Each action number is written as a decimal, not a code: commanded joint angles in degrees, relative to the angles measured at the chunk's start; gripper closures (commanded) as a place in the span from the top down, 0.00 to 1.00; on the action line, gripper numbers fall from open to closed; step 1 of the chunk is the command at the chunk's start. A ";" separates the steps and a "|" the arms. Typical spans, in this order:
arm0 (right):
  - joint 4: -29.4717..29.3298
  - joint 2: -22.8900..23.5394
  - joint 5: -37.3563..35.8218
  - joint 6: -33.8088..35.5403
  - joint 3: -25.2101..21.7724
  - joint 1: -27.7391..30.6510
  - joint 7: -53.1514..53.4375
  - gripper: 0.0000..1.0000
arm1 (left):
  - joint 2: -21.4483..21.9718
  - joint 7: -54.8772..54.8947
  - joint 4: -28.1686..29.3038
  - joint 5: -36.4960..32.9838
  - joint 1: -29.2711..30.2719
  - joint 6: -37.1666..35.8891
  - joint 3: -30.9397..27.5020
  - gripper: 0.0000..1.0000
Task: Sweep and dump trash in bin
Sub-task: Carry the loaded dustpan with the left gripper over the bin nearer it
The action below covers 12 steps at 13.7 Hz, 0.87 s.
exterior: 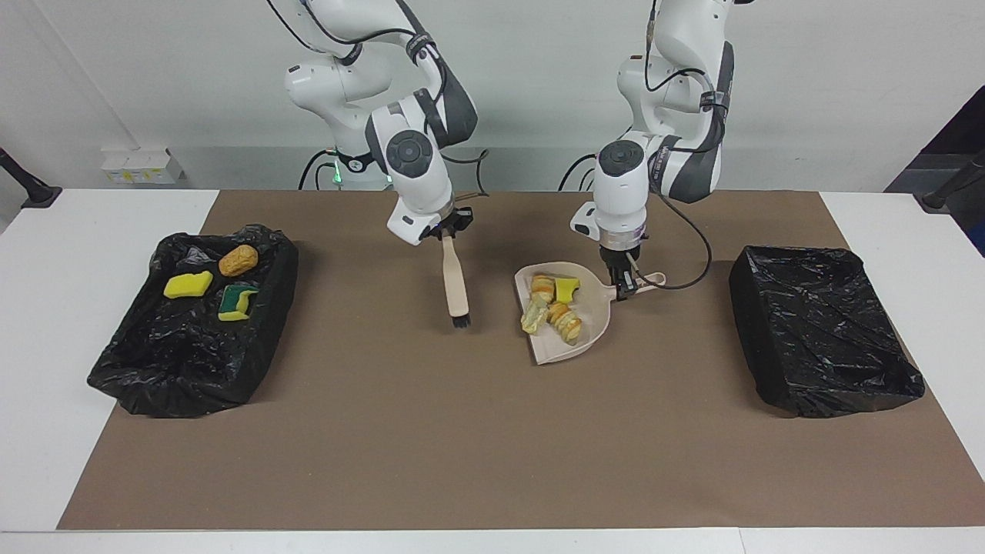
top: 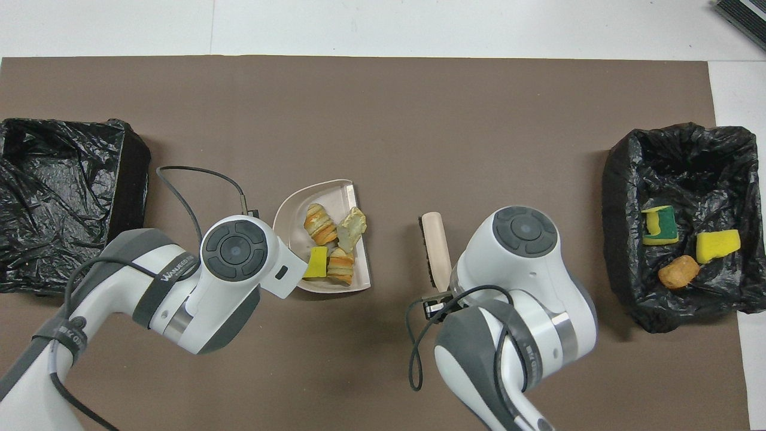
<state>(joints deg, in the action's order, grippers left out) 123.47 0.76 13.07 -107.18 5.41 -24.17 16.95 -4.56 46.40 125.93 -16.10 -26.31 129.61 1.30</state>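
Observation:
A beige dustpan (exterior: pixel 562 351) (top: pixel 297 206) sits mid-table and carries several trash pieces (exterior: pixel 565 322) (top: pixel 319 223): croissant-like bits and a yellow sponge chunk (exterior: pixel 567 288) (top: pixel 316 262). My left gripper (exterior: pixel 623 288) is shut on the dustpan's handle, on the side toward the left arm's end. In the overhead view the wrist hides it. My right gripper (exterior: pixel 449 231) (top: pixel 438 302) is shut on the handle of a beige brush (exterior: pixel 455 286) (top: pixel 437 250). The brush hangs bristles down beside the dustpan, toward the right arm's end. I cannot tell whether the bristles touch the mat.
A black-lined bin (exterior: pixel 154 369) (top: pixel 622 179) at the right arm's end holds a yellow sponge (exterior: pixel 187 284) (top: pixel 718 245), a green-backed sponge (exterior: pixel 235 302) (top: pixel 660 224) and a bread piece (exterior: pixel 238 260) (top: pixel 678 272). Another black-lined bin (exterior: pixel 823 331) (top: pixel 60 197) stands at the left arm's end. A brown mat (exterior: pixel 462 446) covers the table.

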 commanded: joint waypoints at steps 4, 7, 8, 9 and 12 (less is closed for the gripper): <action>8.71 -3.75 -1.47 -9.43 0.30 -12.11 15.46 0.00 | 1.22 0.27 1.51 -1.04 0.04 -1.20 -0.42 0.00; 9.33 -1.56 -1.47 -13.49 0.30 -15.82 19.52 0.00 | 1.39 0.27 1.60 -1.04 0.03 -1.20 -0.42 0.00; 9.33 -1.38 -1.47 -13.49 0.30 -15.82 19.53 0.00 | 1.31 0.44 1.51 -1.04 0.12 -1.20 -0.42 0.00; 9.33 -1.38 -1.47 -13.49 0.30 -15.82 19.62 0.00 | 1.30 0.36 1.60 -1.04 0.12 -1.20 -0.42 0.00; 9.33 -1.29 -1.38 -13.40 0.30 -15.91 19.71 0.00 | 1.39 2.71 0.81 -1.04 1.87 -1.20 -0.51 0.00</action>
<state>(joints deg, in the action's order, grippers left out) 132.38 -0.17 13.03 -119.69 5.52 -40.27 35.53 -4.56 46.94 125.91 -16.10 -26.10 129.61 1.23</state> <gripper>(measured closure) 0.744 0.678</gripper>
